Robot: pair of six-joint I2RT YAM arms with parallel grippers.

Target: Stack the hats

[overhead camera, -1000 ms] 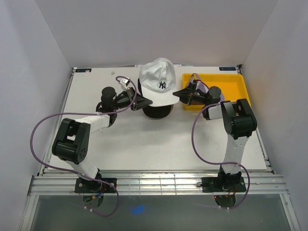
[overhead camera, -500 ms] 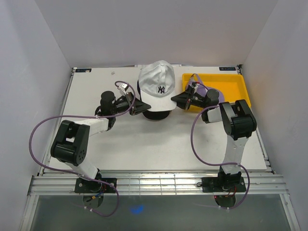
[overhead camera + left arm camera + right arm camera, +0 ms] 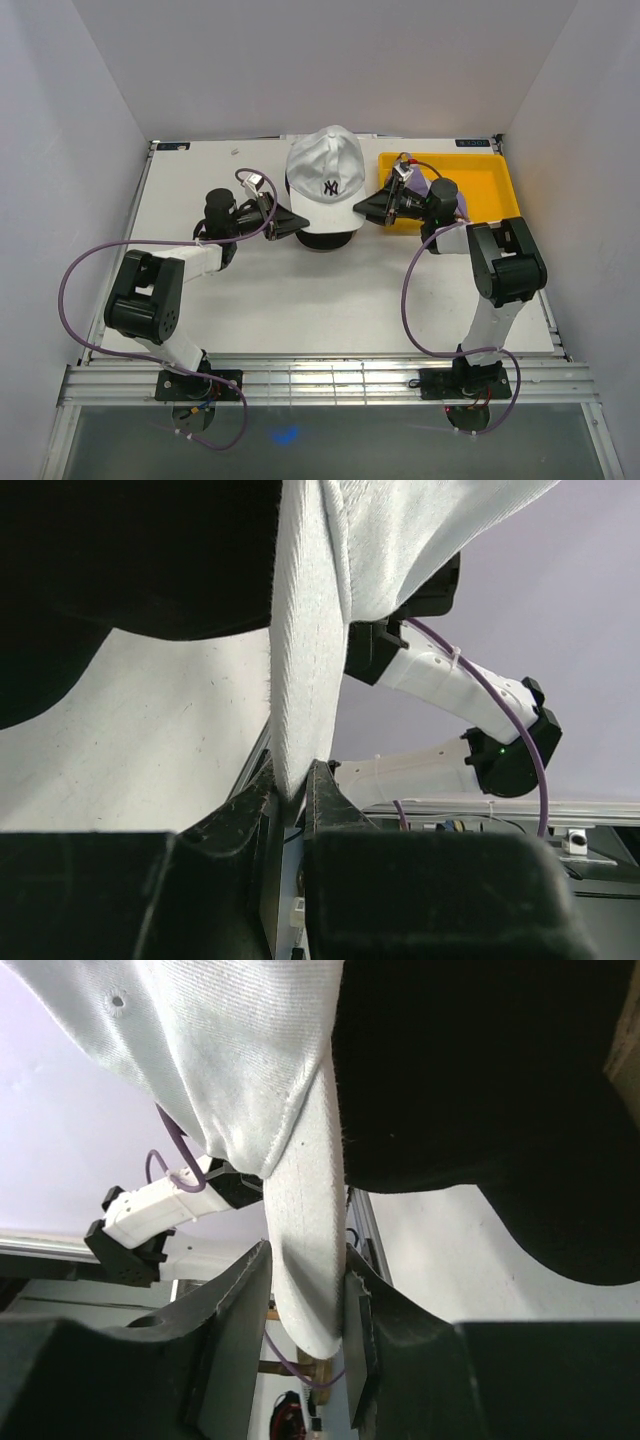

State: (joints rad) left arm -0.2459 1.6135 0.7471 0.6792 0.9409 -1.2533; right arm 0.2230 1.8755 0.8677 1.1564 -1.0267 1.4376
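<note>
Yellow tray (image 3: 490, 185) just beside white hat (image 3: 325, 172)

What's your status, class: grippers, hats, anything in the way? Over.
Left gripper shut on white cap edge. Right gripper straddles its brim, grip unclear. White cap over black cap. Nothing blocking seen.

The only thing I can read is on the white cap (image 3: 325, 175): a small dark logo (image 3: 330, 187) on its front, an interlocked "NY". At the desk's (image 3: 300, 290) far right edge is a dark label (image 3: 474, 143) with pale lettering, perhaps a brand name, too small to read.
</note>
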